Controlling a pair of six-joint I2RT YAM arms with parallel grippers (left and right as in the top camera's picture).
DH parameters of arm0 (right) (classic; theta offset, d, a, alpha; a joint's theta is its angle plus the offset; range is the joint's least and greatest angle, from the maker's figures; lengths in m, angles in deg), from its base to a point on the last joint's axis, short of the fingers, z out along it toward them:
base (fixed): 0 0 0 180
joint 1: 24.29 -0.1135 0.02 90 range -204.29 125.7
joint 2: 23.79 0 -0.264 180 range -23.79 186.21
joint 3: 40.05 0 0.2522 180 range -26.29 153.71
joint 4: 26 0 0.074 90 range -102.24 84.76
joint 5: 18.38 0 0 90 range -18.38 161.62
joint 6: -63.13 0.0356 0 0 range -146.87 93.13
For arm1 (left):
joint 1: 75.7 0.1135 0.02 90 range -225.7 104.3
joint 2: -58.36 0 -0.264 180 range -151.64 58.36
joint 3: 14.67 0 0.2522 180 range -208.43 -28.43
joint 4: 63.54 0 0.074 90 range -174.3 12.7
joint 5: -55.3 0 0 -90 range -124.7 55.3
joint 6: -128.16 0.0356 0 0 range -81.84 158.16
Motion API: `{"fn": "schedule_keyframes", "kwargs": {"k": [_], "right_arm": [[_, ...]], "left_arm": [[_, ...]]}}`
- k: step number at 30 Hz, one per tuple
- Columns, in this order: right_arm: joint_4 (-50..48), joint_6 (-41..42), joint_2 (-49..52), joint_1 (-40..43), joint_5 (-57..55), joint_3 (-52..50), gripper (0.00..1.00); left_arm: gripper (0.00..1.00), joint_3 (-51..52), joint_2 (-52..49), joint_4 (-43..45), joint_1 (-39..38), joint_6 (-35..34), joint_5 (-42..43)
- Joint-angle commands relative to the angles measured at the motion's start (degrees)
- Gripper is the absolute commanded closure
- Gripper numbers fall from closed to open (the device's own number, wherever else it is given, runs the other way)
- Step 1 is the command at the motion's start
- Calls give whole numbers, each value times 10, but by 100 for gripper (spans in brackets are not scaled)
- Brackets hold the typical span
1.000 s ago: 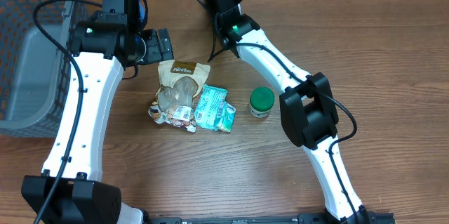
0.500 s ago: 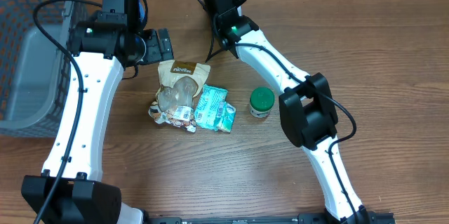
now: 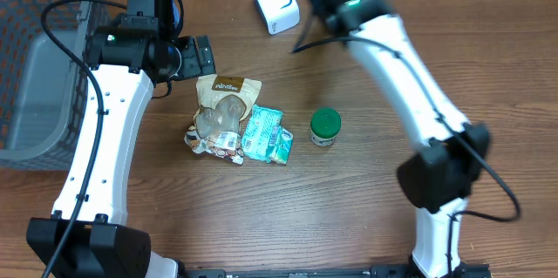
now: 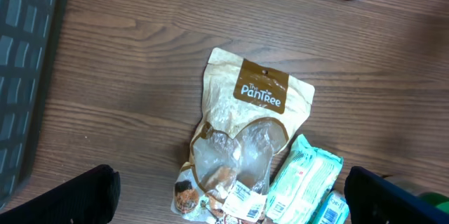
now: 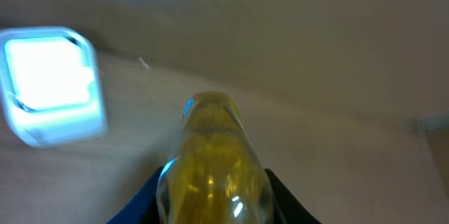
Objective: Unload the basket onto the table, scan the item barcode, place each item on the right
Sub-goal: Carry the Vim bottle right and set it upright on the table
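Pouch [image 3: 225, 108], teal packet [image 3: 266, 134], green-lidded jar [image 3: 325, 126] mid-table; white scanner [image 3: 275, 1] beyond

On the wooden table [image 3: 261, 217], a tan PanTree pouch [image 3: 223, 111] with a clear window lies flat, its lower right edge touching a teal packet [image 3: 267, 135] that bears white barcode labels. 1 small jar with a green lid [image 3: 325, 126] stands upright near the packet, apart from it. A grey mesh basket [image 3: 35, 69] sits at the table's left edge.
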Motion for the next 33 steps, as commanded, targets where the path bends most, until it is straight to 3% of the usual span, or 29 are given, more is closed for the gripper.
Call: {"fn": "schedule_keyframes", "kwargs": {"k": [1,7,12,22,33], "right_arm": [[87,105,-13,58,89,10,94],[241,138,-13,164,221,10,94],[301,146,-13,223,241,-2,94],[299,154,-12,265,241,-94,94],[269,153,-12,265,241,-153,86]], "left_arm": [[0,-5,-2,2,-1,-4,4],[0,-5,-2,2,-1,-4,4],[0,-5,-2,2,-1,-4,4],[0,-5,-2,2,-1,-4,4],[0,-5,-2,2,-1,-4,4]]}}
